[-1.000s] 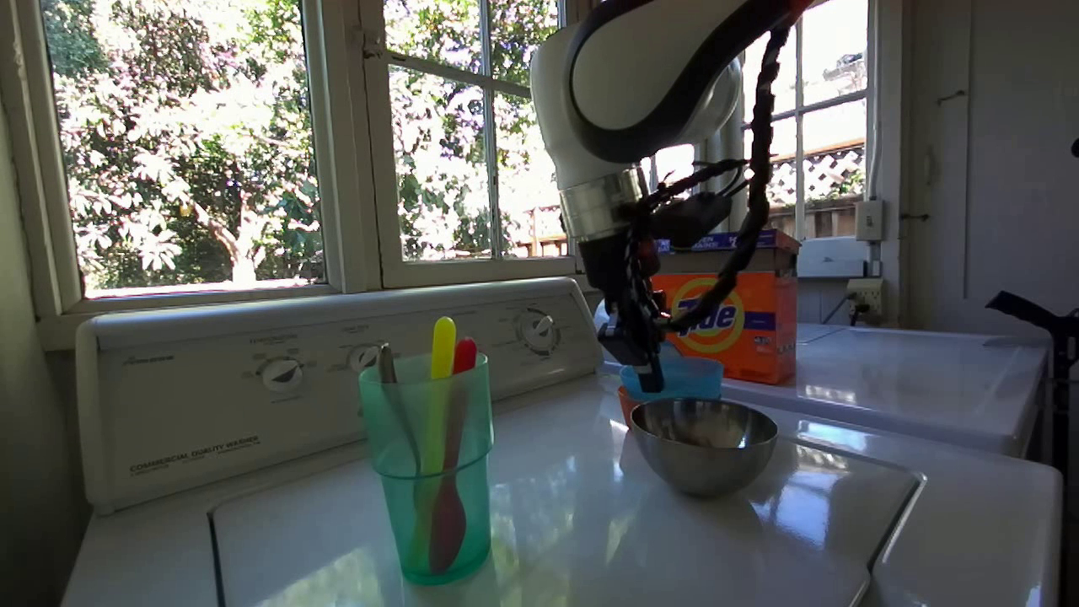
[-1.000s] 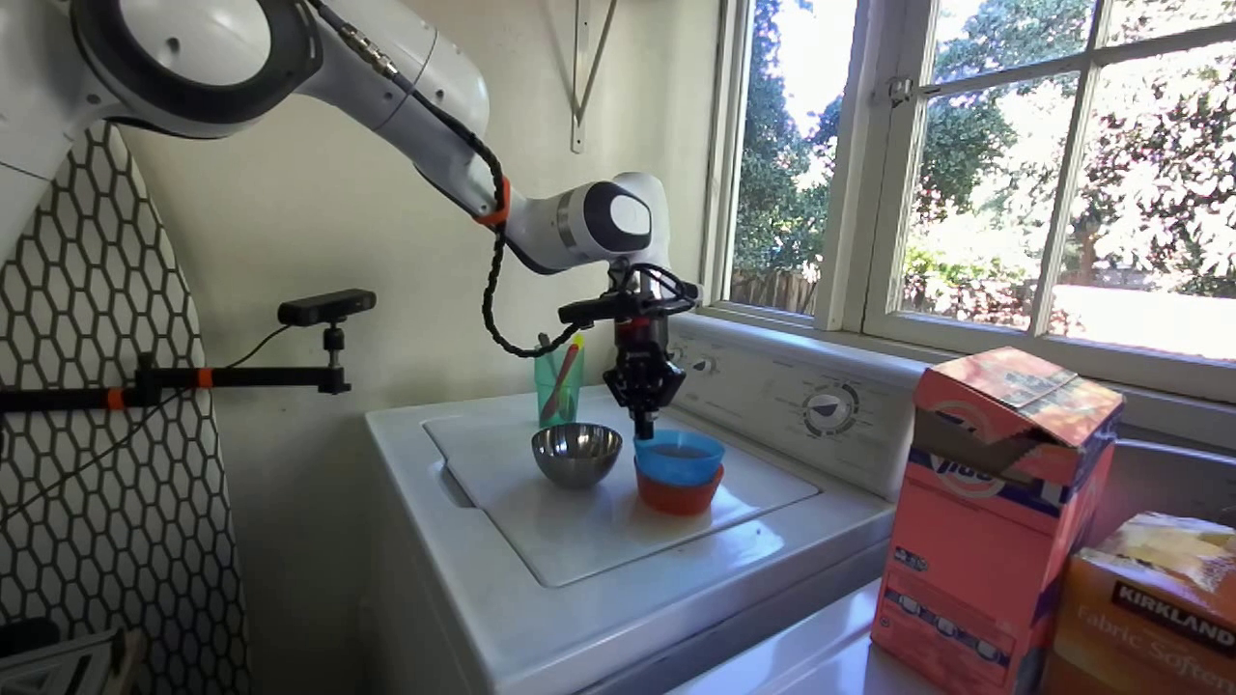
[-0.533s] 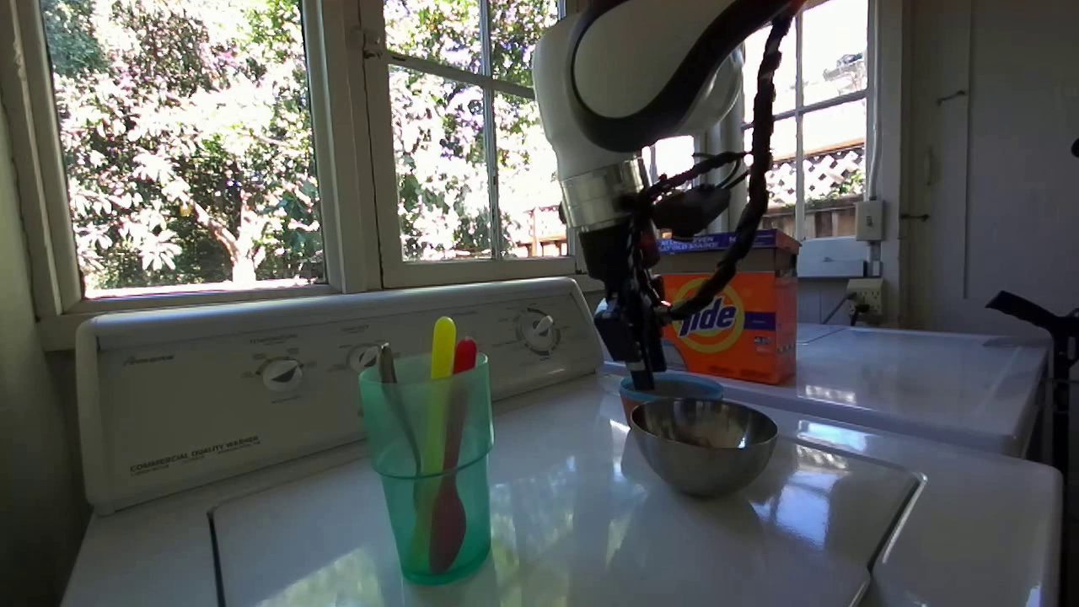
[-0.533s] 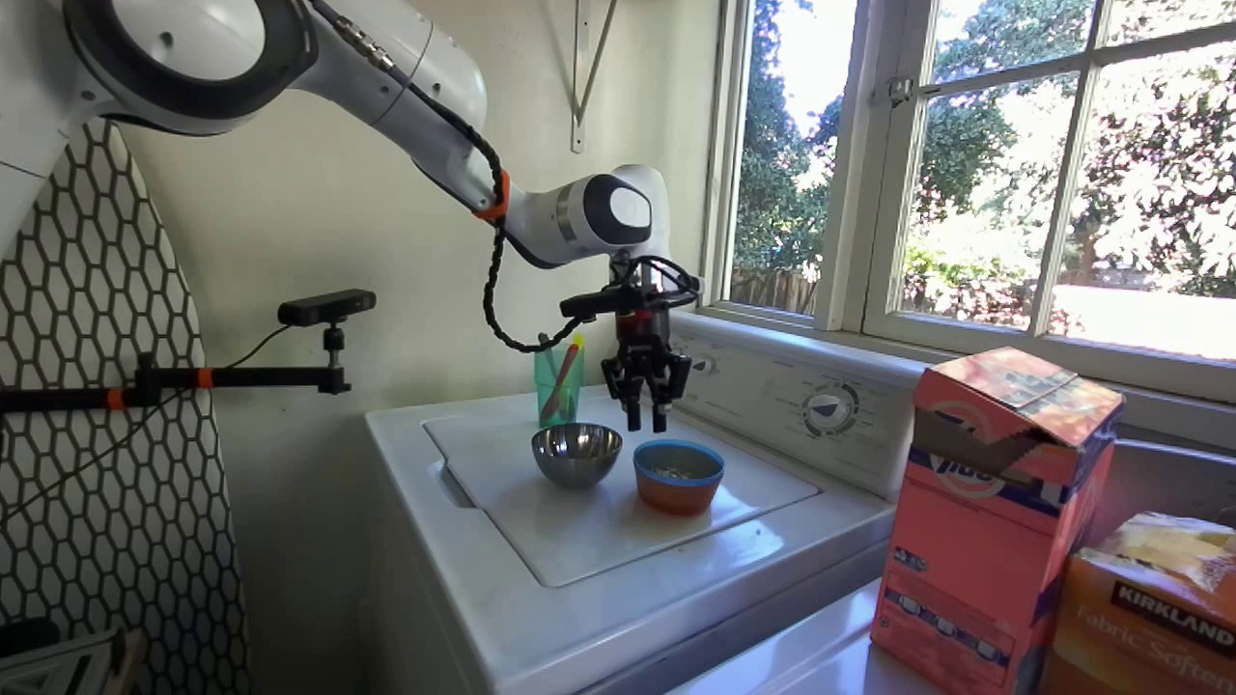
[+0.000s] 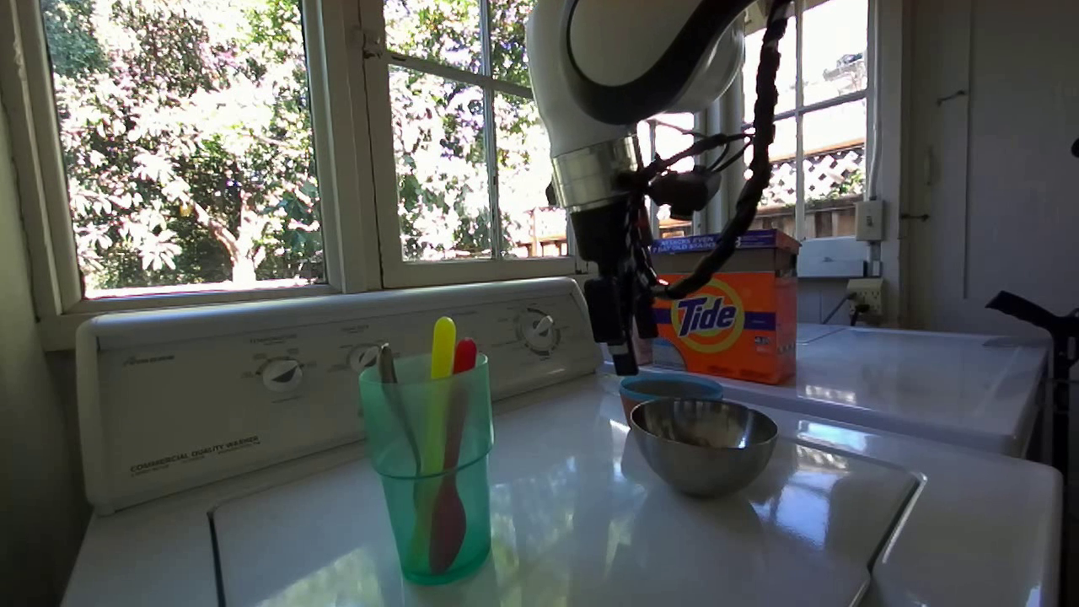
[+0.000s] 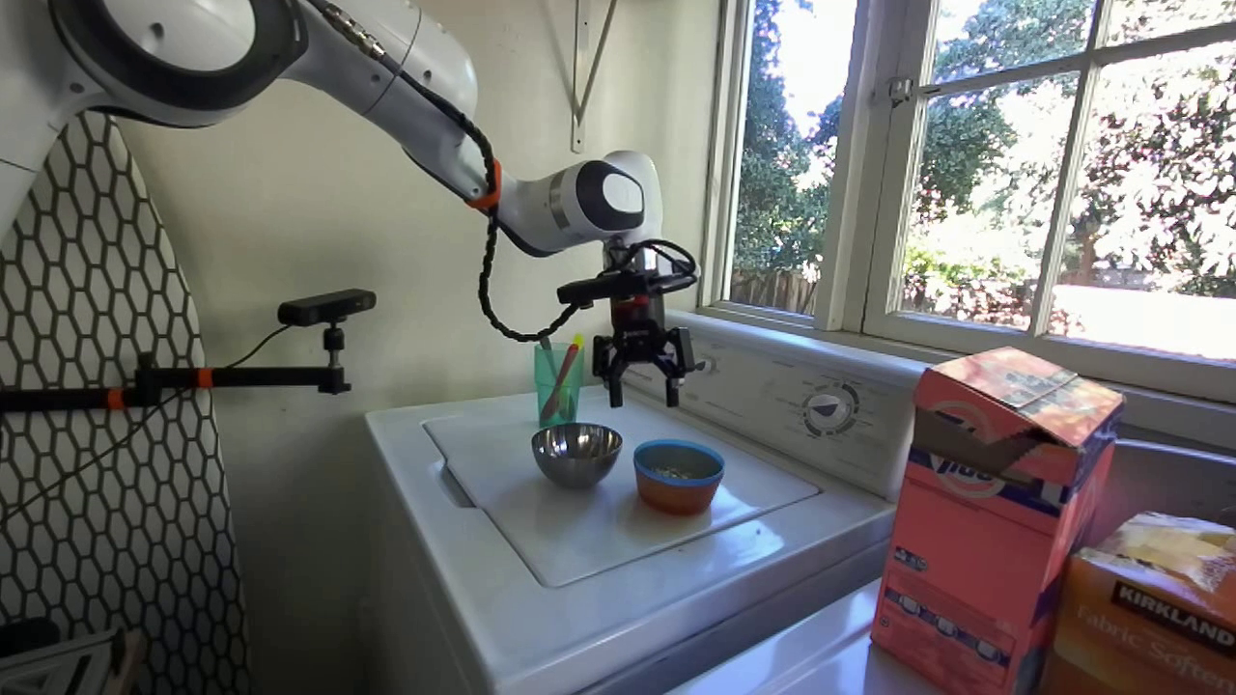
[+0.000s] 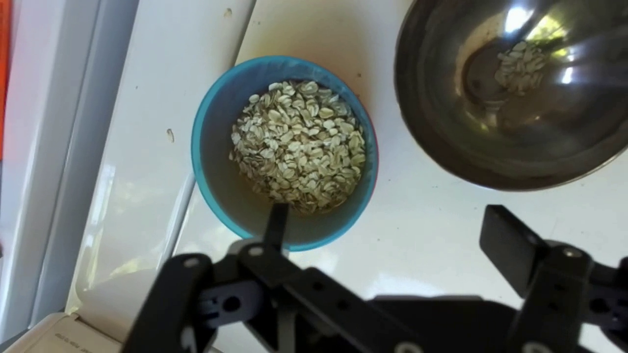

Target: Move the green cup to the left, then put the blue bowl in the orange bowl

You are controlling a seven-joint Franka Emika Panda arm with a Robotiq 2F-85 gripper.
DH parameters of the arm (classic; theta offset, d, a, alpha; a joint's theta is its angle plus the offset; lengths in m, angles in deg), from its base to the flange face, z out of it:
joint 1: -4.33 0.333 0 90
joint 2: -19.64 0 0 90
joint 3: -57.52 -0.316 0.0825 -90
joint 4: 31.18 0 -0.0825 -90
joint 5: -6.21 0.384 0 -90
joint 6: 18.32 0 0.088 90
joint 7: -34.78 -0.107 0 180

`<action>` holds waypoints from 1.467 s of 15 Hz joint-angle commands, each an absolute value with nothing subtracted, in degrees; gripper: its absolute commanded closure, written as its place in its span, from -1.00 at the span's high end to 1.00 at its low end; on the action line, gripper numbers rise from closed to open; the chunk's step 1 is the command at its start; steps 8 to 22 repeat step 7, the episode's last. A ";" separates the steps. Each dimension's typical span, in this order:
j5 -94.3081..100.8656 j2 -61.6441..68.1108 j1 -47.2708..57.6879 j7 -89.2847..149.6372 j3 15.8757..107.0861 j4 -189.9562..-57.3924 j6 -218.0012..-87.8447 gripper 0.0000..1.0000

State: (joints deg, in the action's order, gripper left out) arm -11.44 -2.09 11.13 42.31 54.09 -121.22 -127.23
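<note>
The blue bowl sits inside the orange bowl, its rim about level with the orange one's top. Oats fill much of it in the wrist view. The green cup stands upright on the washer lid with yellow and red utensils and a metal one in it; it also shows behind the metal bowl in an exterior view. My gripper hangs above the nested bowls, toward the control panel, fingers wide apart and nothing between them. In the wrist view one finger overlaps the blue rim from above.
A shiny metal bowl holding a few oats stands close beside the nested bowls. The washer's control panel rises at the back. A Tide box and a Kirkland box stand on the neighbouring machine.
A second ago the gripper was shut at the raised blue bowl's rim. The blue bowl has dropped down into the orange bowl; the gripper has opened wide and moved up.
</note>
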 commanded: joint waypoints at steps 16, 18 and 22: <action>-12.18 -2.14 11.33 44.74 53.95 -120.81 -125.60 1.00; -12.18 -2.14 11.33 44.74 53.95 -120.81 -125.60 1.00; -12.18 -2.14 11.33 44.74 53.95 -120.81 -125.60 1.00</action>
